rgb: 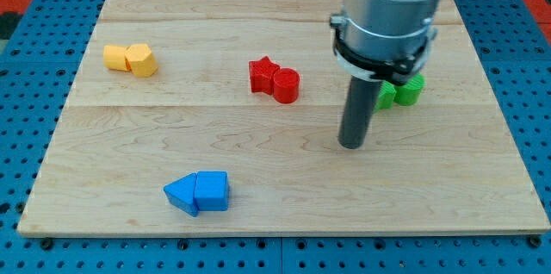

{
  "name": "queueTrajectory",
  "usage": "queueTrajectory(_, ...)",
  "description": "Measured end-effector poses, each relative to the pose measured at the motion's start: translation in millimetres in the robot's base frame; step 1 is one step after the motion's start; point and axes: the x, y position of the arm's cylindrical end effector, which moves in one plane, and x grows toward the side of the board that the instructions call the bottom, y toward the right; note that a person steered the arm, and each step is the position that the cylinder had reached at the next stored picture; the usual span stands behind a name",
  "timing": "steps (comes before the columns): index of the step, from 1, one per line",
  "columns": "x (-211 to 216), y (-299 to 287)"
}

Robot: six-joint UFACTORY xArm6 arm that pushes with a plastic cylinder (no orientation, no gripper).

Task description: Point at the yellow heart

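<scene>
My arm [392, 15] drops in from the view's top right, its grey barrel ending in a straight dark rod that stands upright on the board. My tip [350, 146] rests on bare wood right of centre; it is a plain rod with nothing to open or close, and it touches no block.

From the view's left: two yellow blocks sit touching near the upper left, the yellow heart [142, 59] and a many-sided yellow block just to its right, well apart from my tip. Two blue blocks [198, 193] lie pressed together near the bottom edge. A red star [263, 76] and a red cylinder [287, 84] touch at centre, left of the rod. Green blocks [402, 91] sit just behind the rod, partly hidden.

The pale wooden board [284, 214] lies on a blue pegboard [26, 136], with red showing at the top corners.
</scene>
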Motion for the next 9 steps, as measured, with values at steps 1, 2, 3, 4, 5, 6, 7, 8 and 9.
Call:
queueTrajectory(1, -9, -41)
queueTrajectory(2, -20, -94)
queueTrajectory(3, -37, -141)
queueTrajectory(4, -37, -156)
queueTrajectory(5, -28, -179)
queueTrajectory(6, -28, -212)
queueTrajectory(7, -28, -247)
queueTrajectory(8, -26, -273)
queueTrajectory(9, -18, -273)
